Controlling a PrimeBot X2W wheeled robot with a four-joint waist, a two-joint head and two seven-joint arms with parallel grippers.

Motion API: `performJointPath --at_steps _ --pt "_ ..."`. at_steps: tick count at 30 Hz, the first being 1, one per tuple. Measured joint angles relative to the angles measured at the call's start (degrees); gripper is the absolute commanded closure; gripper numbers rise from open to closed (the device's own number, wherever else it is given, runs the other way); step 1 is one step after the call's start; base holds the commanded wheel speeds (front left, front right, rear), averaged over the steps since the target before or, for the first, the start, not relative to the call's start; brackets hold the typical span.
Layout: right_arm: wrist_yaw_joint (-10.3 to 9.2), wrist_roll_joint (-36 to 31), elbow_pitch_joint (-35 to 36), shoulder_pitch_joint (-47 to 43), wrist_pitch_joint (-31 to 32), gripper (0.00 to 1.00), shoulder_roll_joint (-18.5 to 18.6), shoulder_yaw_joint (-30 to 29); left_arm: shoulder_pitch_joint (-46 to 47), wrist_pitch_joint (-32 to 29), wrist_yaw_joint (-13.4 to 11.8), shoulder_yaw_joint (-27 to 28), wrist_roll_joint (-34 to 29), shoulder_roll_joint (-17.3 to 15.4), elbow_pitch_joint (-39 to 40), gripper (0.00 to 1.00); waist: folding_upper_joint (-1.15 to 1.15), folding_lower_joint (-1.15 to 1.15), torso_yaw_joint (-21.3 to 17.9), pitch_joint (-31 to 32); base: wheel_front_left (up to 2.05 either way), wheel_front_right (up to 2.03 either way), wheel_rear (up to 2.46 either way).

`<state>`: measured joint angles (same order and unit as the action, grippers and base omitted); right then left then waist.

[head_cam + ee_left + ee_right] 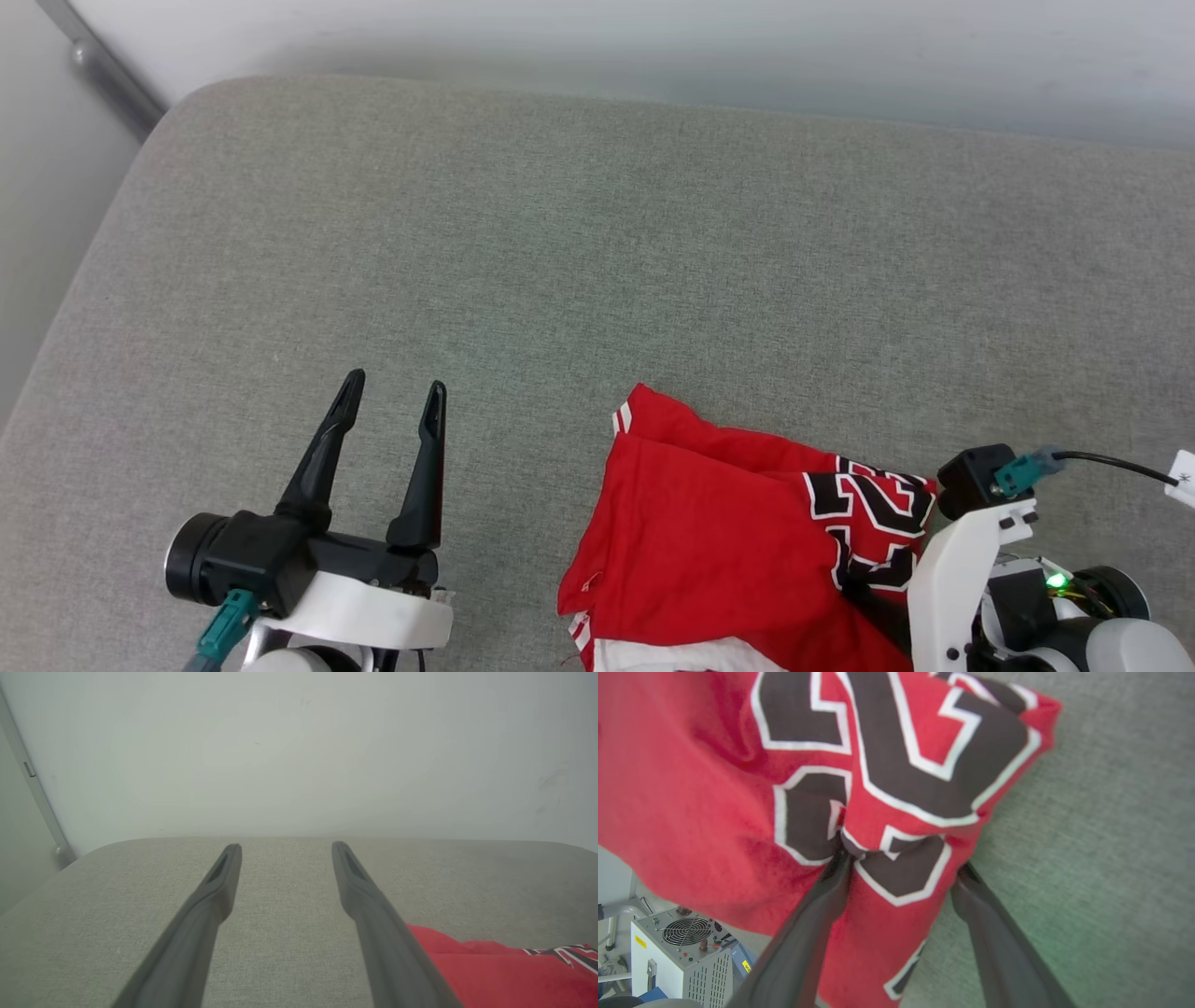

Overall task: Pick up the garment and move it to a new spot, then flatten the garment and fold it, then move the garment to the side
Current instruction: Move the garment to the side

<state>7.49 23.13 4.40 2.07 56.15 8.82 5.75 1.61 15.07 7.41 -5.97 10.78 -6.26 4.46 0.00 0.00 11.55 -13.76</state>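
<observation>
1. Nearest to the robot, a red jersey-style T-shirt with white sleeves and black, white-outlined lettering [709, 541] lay bunched in loose layers at the near right edge of a grey fabric-covered cushion [560, 233]. In the right wrist view, part of it seemed to hang over this edge, above a white metal box with a round fan grille [677, 947].
2. The right gripper [903, 862] stood wide. The lettered cloth was between its two dark fingers and one fingertip pressed into a fold, but it was not closed on the cloth.
3. The left gripper [394, 385] also stood wide and held nothing. It was over the cushion, to the left of the T-shirt and apart from it.
4. Farther away, the cushion stretched on to a pale wall [299, 742].
5. This scene fitted two stages: a T-shirt waiting to be lifted, or one already put aside in a rough fold.
6. Risks, as I judged them:
   - The fingertip in the fold could drag the cloth when the arm moved.
   - The hanging part could then pull the rest off the edge.
   - A grip taken here could catch only some layers, so the bundle would open unevenly.
</observation>
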Motion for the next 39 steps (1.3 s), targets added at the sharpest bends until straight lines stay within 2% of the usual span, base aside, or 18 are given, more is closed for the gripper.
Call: performJointPath --at_steps 1,2,3,4,9,12,17,23,27,32,39 --pt "0.0 -0.03 -0.74 0.31 -0.26 0.0 0.07 0.37 0.08 0.0 0.0 -0.19 -0.01 0.0 -0.12 0.0 0.0 0.0 0.17 -0.04 0.0 0.0 0.0" --pt "0.0 -0.18 -1.36 0.56 -0.63 0.35 0.34 0.91 0.09 0.0 0.0 -0.47 -0.13 -0.15 -0.47 0.0 0.0 0.0 0.29 -0.03 0.0 0.0 0.0" --pt "0.0 -0.45 -1.91 0.91 -1.23 0.91 0.74 1.58 0.09 0.0 0.0 -0.7 -0.45 -0.25 -0.71 0.0 0.0 0.0 0.36 0.0 0.0 0.0 0.0" --pt "0.01 -0.51 -2.53 1.26 -1.99 1.0 0.98 2.1 0.1 0.0 0.0 -0.8 -0.49 -0.25 -0.83 0.0 0.0 0.0 0.38 0.04 0.0 0.0 0.0" --pt "0.07 -1.55 -4.42 3.05 -6.58 1.0 3.14 6.13 0.21 0.0 0.0 -1.45 -0.42 -0.08 -1.36 0.0 0.0 0.0 -0.21 0.64 0.0 0.0 0.0" --pt "0.08 -3.66 -4.04 5.43 -8.92 1.0 6.32 9.55 0.12 0.0 0.0 -1.55 -0.33 -0.04 -1.45 0.0 0.0 0.0 -1.49 1.07 0.0 0.0 0.0" --pt "0.02 -7.56 -0.96 10.9 -10.55 1.0 16.23 18.66 -0.13 0.0 0.0 -2.03 0.18 -0.22 -1.35 0.0 0.0 0.0 -5.12 1.52 0.0 0.0 0.0" --pt "0.01 -7.51 1.98 19.49 -10.49 1.0 28.77 29.49 0.1 0.0 0.0 -3.74 0.37 -0.22 -1.13 0.0 0.0 0.01 -11.57 0.93 0.0 0.0 0.0" --pt "0.04 -6.13 2.01 24.91 -11.57 1.0 36.91 34.0 2.39 0.01 0.0 -6.25 -0.03 -0.33 -0.88 0.0 0.0 0.01 -15.9 -0.63 0.0 0.0 0.0" --pt "0.03 -4.0 -0.81 28.98 -14.57 1.0 45.21 33.93 6.15 0.0 0.0 -7.69 -0.02 -1.3 -0.12 0.0 0.0 0.01 -19.47 -4.83 0.0 0.0 0.0" --pt "0.04 -3.5 -10.51 30.08 -21.05 1.0 50.85 28.59 9.93 0.0 0.0 -9.66 -0.65 -4.13 1.71 0.0 0.0 0.01 -22.93 -11.98 0.0 0.0 0.0"
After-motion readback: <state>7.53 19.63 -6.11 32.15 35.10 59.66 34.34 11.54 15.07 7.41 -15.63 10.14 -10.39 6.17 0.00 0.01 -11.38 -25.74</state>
